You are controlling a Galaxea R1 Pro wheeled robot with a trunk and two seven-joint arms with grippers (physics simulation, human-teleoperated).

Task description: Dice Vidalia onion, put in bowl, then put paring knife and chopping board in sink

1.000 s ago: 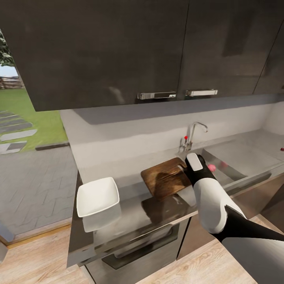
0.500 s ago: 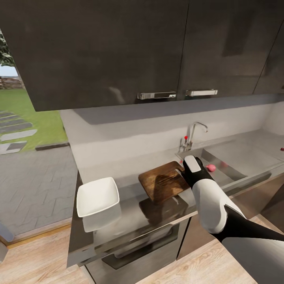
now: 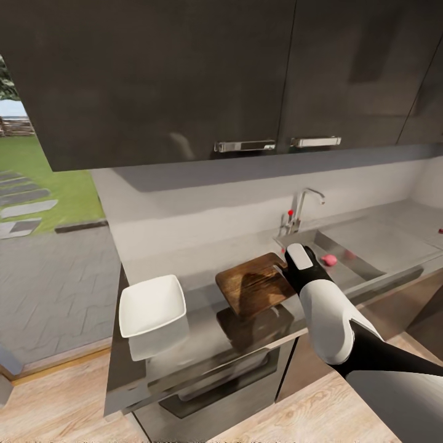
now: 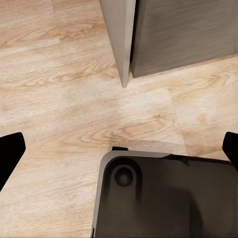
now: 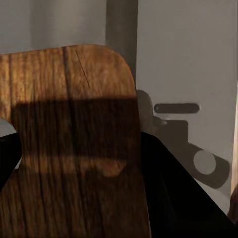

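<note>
Holding the board's right end, my right pincer has the onion farther right in the sink.

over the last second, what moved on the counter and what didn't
The right gripper, at the chopping board, carried it above the countertop toward the bowl, away from the sink. The Vidalia onion was already in view in the basin. Bowl, onion and tap kept their places.
</note>
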